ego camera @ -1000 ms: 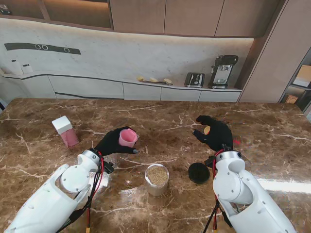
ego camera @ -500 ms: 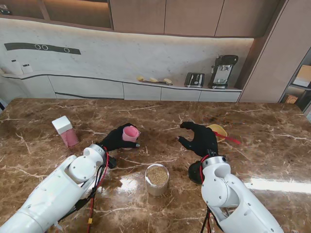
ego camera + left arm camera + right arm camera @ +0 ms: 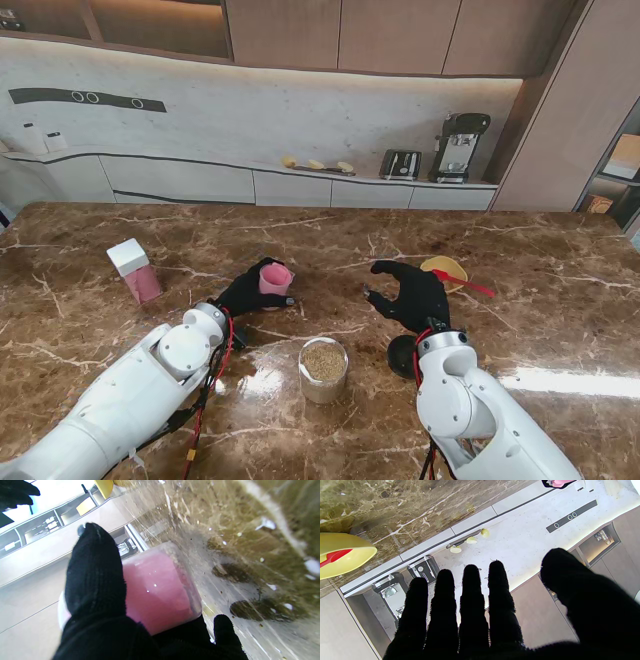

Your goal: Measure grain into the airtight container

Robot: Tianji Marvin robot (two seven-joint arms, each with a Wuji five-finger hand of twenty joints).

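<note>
My left hand (image 3: 247, 291) is gripping the pink cup (image 3: 275, 279), with its black-gloved fingers (image 3: 96, 567) wrapping around the cup's side; the cup is upright, its mouth facing up. My right hand (image 3: 412, 292) is holding nothing, its fingers (image 3: 472, 600) stretching out straight and side by side with the thumb set apart, hovering over the desk (image 3: 560, 290). Nearer to me, between the two arms, the clear container (image 3: 324, 369) is standing upright on the desk with grain inside it. A black round lid (image 3: 402, 355) is lying just beside my right wrist, partly hidden by the arm. Farther from me and to the right of that hand, a yellow bowl (image 3: 443, 268) is sitting with a red scoop (image 3: 462, 283) resting across it. Well off to the left, a pink box with a white top (image 3: 134, 270) is standing by itself.
</note>
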